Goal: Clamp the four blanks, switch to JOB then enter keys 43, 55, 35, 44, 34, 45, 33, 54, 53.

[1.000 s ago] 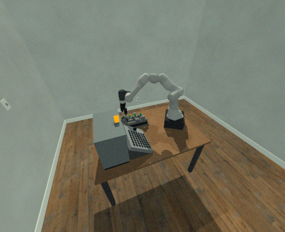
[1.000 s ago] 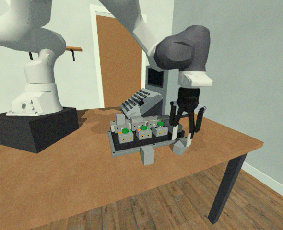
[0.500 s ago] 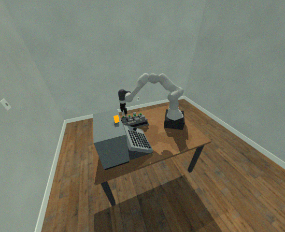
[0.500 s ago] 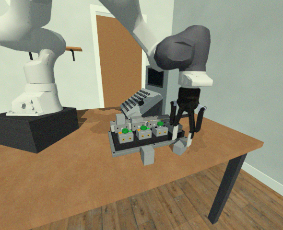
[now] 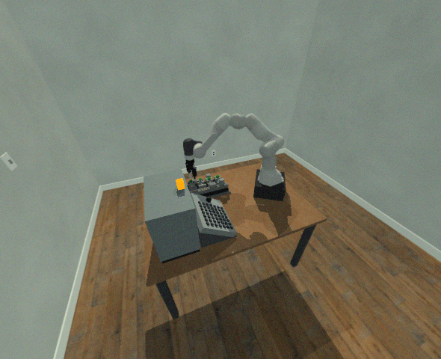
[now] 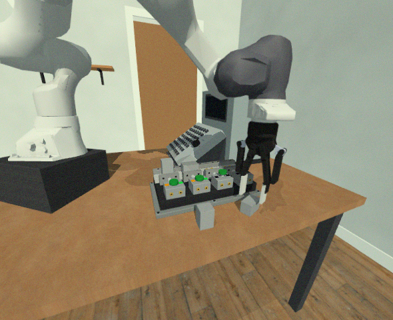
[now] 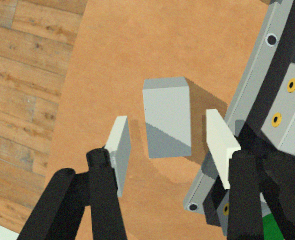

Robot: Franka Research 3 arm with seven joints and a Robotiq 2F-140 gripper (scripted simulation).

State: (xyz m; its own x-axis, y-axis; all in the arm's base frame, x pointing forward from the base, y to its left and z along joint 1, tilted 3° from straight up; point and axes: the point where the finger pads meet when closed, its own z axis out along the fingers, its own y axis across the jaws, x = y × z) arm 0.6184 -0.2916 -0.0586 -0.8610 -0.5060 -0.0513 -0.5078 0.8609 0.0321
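Note:
My gripper [image 6: 253,195] [image 7: 168,129] [image 5: 191,176] is part open and points down at the near right corner of the vise fixture [image 6: 162,211] [image 7: 254,94] [image 5: 208,187]. A grey blank [image 6: 250,205] [image 7: 166,103] lies on the table between the two fingertips, with a gap on each side. A second grey blank [image 6: 204,216] lies on the table in front of the fixture. Three green valve knobs [image 6: 172,182] [image 6: 199,178] [image 6: 221,171] show on the fixture's blocks; my fingers hide the fourth block. The amber lamp [image 5: 180,183] on the cabinet is lit.
The sloped keypad [image 5: 214,217] [image 6: 190,137] stands behind the fixture, against the grey cabinet [image 5: 167,197] [image 6: 224,113]. The arm's black base [image 6: 48,182] [image 5: 269,190] sits at the table's other side. The table edge [image 6: 327,213] is close on my right.

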